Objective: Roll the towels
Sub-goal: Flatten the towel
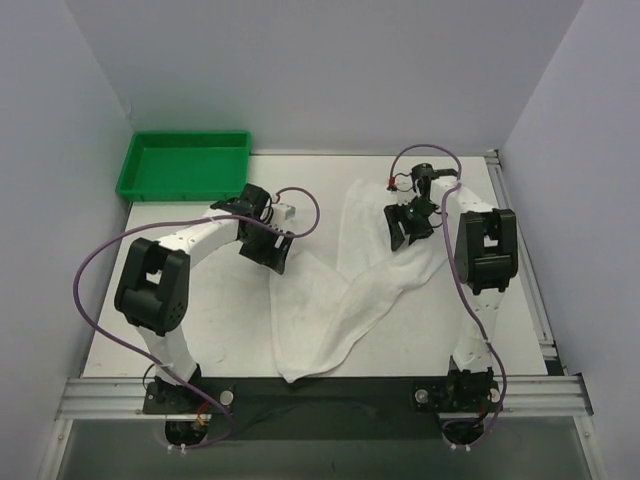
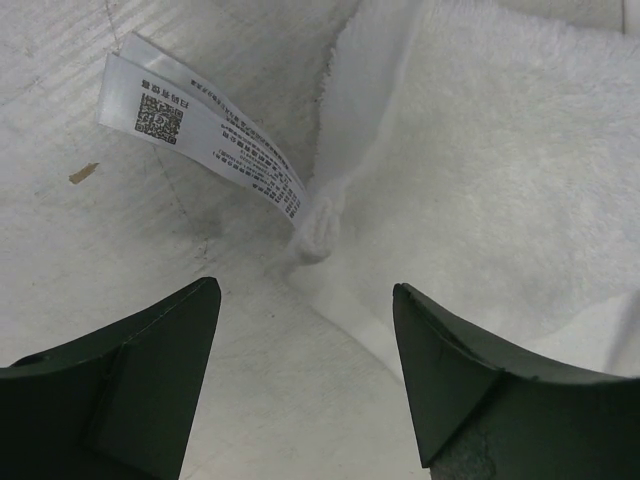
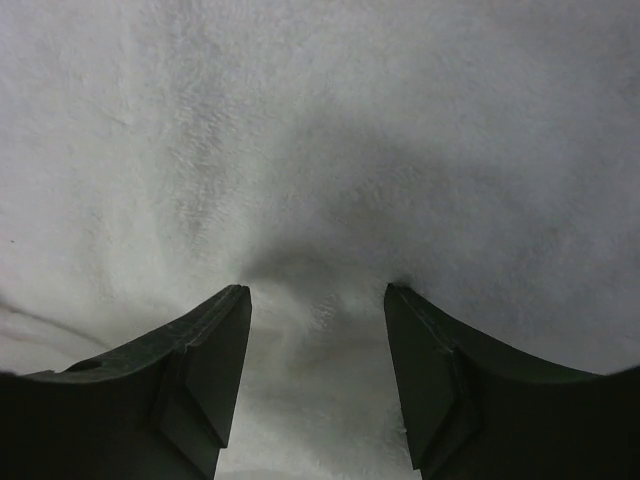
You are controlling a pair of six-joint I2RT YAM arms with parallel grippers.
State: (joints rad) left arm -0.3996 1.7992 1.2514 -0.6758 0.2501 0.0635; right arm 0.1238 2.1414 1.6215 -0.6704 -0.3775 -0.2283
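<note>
White surface point(image 1: 225, 320). White towel point(image 1: 370, 270) lies crumpled across middle and right side, narrowing toward near edge. Green tray point(image 1: 185, 190) sits at far left corner. Towel's printed care label point(image 2: 200, 130) sticks up off surface.

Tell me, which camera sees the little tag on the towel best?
The left wrist view. The tag is close and sharp there, its printed square code showing, joined to the edge of the towel. The top view is too far away to make it out, and the right wrist view shows only white cloth.
</note>
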